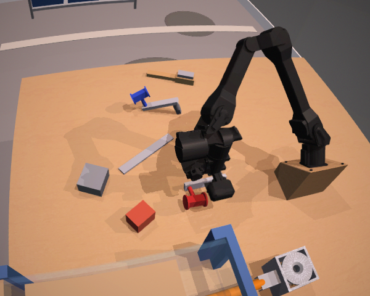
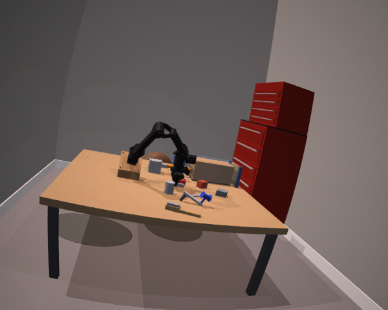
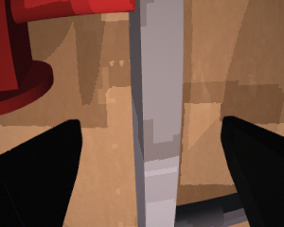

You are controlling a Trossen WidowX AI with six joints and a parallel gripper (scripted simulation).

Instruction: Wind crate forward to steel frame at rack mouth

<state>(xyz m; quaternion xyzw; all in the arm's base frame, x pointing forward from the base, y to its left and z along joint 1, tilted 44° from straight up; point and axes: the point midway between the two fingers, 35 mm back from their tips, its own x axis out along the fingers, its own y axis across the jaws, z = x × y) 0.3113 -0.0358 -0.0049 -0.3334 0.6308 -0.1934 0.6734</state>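
Gripper fingers (image 1: 219, 188) (image 2: 176, 183), partly spread and holding nothing, straddle the grey bar of a red-knobbed crank (image 1: 195, 184) (image 2: 180, 185) (image 3: 162, 71) on the bench (image 1: 67, 102) (image 2: 97, 190). Room shows on both sides of the bar, a placement that seems meant to let them close across its narrow width. A dark leg, probably the square key, juts from the bar near one finger; gripping beside it would likely help steer it into the winch (image 1: 296, 268) (image 2: 154, 166). Farther off lies a blue-knobbed crank (image 1: 161, 103) (image 2: 192, 197), a possible rival; which one fits cannot be told. Beyond the work, the crate (image 1: 115, 280) (image 2: 212, 172) sits inside the guard cubby, its front short of the blue frame (image 1: 237, 254), tied by an orange strap (image 1: 258, 283) (image 2: 168, 165) that likely needs a steady, level pull.
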